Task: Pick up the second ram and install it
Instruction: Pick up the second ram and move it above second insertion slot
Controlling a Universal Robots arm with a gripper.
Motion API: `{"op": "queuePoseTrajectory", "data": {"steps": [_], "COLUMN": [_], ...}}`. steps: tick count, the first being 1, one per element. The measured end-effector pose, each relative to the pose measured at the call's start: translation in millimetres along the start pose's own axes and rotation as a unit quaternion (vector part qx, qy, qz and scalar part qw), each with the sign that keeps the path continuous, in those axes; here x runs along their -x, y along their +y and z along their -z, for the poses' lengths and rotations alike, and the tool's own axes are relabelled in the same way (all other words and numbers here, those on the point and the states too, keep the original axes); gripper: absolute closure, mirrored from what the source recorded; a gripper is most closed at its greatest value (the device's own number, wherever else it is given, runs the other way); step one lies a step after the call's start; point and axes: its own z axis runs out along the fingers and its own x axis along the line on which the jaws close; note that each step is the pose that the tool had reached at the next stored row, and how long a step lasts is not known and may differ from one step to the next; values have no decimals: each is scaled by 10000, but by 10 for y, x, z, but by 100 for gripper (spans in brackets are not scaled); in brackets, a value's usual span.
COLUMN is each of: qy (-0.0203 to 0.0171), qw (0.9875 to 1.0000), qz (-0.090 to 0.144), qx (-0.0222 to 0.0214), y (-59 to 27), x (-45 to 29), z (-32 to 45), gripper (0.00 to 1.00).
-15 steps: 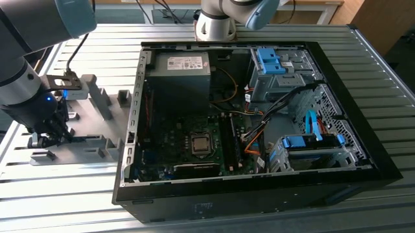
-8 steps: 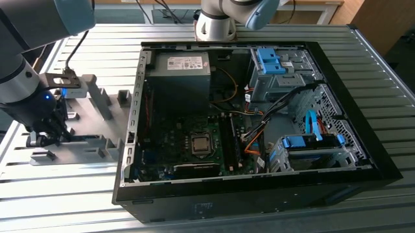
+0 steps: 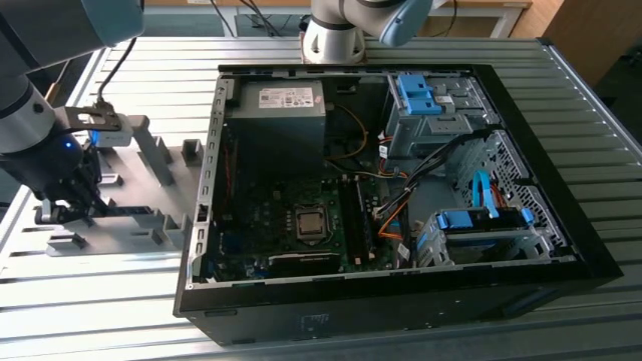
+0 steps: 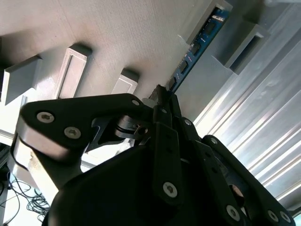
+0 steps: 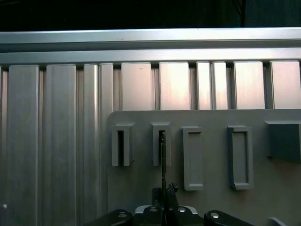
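Note:
The second ram (image 4: 197,44) is a thin blue-green strip with small dark chips, lying over the grey fixture plate (image 4: 122,33). Its far end sits in a grey slotted block (image 4: 237,40). My gripper (image 4: 162,96) is shut on the strip's near end, with the black fingers (image 4: 176,120) pressed together around it. In the first wrist view the ram (image 5: 162,157) is edge-on, a thin dark line running from a slotted block (image 5: 161,143) to the gripper (image 5: 164,194). In the exterior view the gripper (image 3: 65,213) hangs low over the fixture plate (image 3: 120,241) at that view's left.
The open computer case (image 3: 401,301) fills the middle of the ribbed aluminium table (image 3: 90,316). On the motherboard, the processor socket (image 3: 311,223) sits beside the long memory slots (image 3: 350,218). Blue drive cages (image 3: 482,222) and cables fill the case's right side. Grey fixture blocks (image 3: 150,147) stand near the gripper.

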Motion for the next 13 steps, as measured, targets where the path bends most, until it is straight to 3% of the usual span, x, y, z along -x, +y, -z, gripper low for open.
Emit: {"op": "queuePoseTrajectory", "data": {"steps": [7,13], "qy": [0,1], "qw": [10000,10000], "qz": [0,0], "qx": [0,0], "y": [2,2], "x": [2,2], "z": [81,95], "gripper": [86,86]}}
